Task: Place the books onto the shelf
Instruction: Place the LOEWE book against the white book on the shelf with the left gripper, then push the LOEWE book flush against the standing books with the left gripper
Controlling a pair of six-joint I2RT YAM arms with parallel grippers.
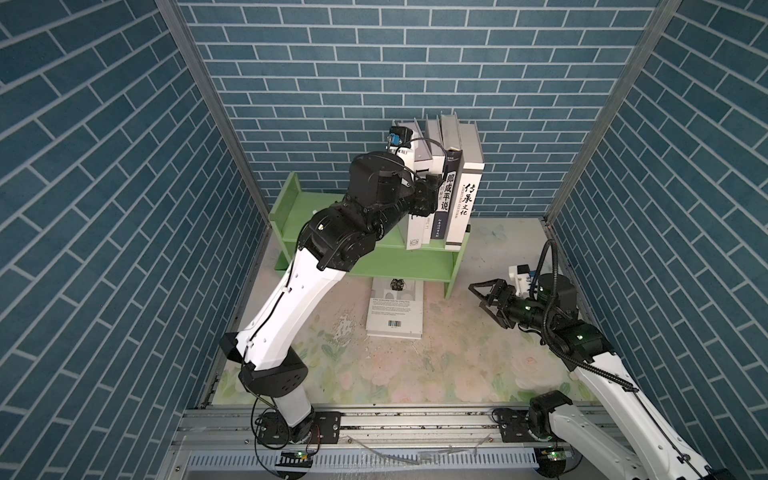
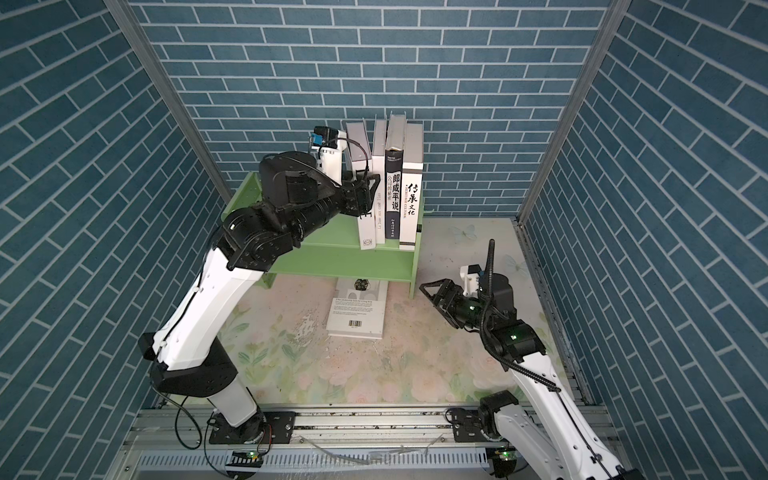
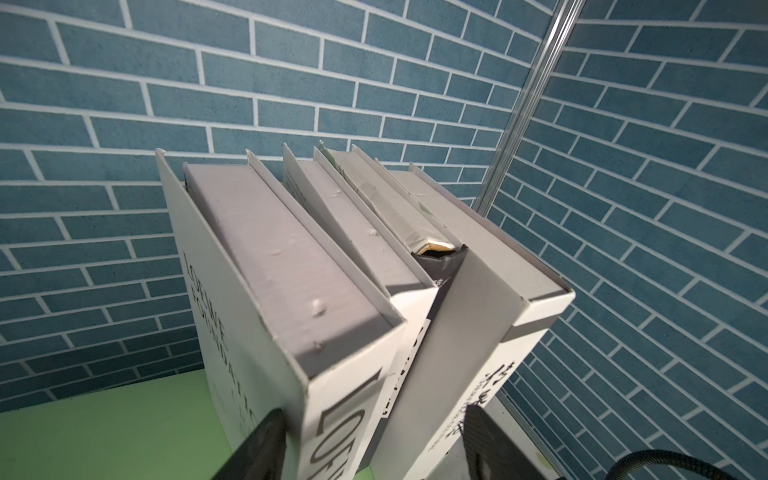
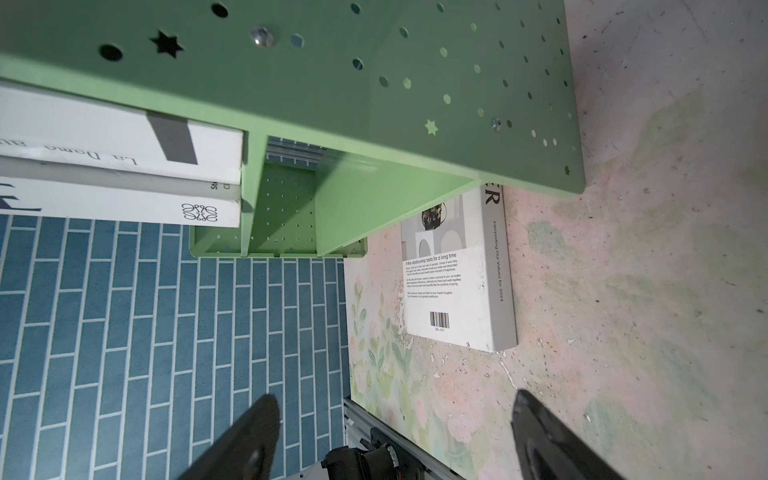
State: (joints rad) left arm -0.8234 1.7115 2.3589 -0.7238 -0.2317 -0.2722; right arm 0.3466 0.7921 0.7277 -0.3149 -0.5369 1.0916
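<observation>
Your left claw (image 3: 372, 415) is open round the end book (image 3: 286, 266) since the row (image 3: 490, 249) props it; right claw (image 1: 478, 296), open, idles at the shelf's (image 1: 291, 208) 4 o'clock.

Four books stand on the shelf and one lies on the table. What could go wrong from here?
The leftmost book has only bare shelf on its left; when the open left gripper leaves, it may topple. The flat book lies partly under the shelf, so the right gripper might bump the lower board.
</observation>
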